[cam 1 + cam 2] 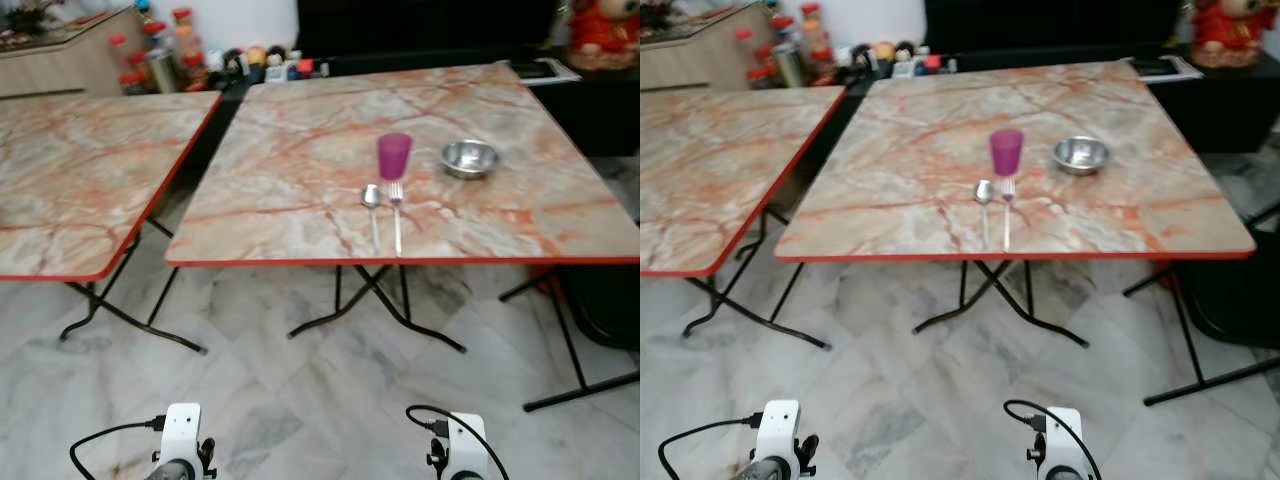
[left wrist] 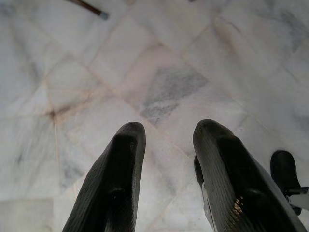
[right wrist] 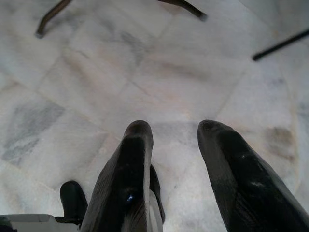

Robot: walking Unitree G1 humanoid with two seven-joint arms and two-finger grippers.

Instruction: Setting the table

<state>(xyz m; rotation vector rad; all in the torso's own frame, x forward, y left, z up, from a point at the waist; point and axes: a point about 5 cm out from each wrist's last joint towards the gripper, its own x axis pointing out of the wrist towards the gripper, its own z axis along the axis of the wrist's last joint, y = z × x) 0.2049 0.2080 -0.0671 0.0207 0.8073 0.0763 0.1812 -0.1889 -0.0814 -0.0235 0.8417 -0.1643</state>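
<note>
1. Fingers of the left gripper (image 2: 166, 130) stand apart with nothing between them, pointing down at the pale marble floor (image 2: 159, 72); the left arm hangs low near the robot's body.
2. Fingers of the right gripper (image 3: 175, 130) are likewise spread and hold nothing, hanging over the same tiled floor, with table legs at the edge of the right wrist view.
3. On the marble-patterned folding table (image 1: 300, 130) with a red edge, a purple plastic cup (image 1: 394, 156) stands upright near the middle.
4. Just in front of the cup, a metal spoon (image 1: 372, 205) and a metal fork (image 1: 396, 210) lie side by side, the spoon on the robot's left, handles pointing toward the table's front edge.
5. To the right of the cup, apart from it, a small stainless-steel bowl (image 1: 469, 157) sits upright.
6. A second matching table (image 1: 70, 170) stands to the left, and bottles and jars (image 1: 160, 55) crowd together by the far wall.
</note>
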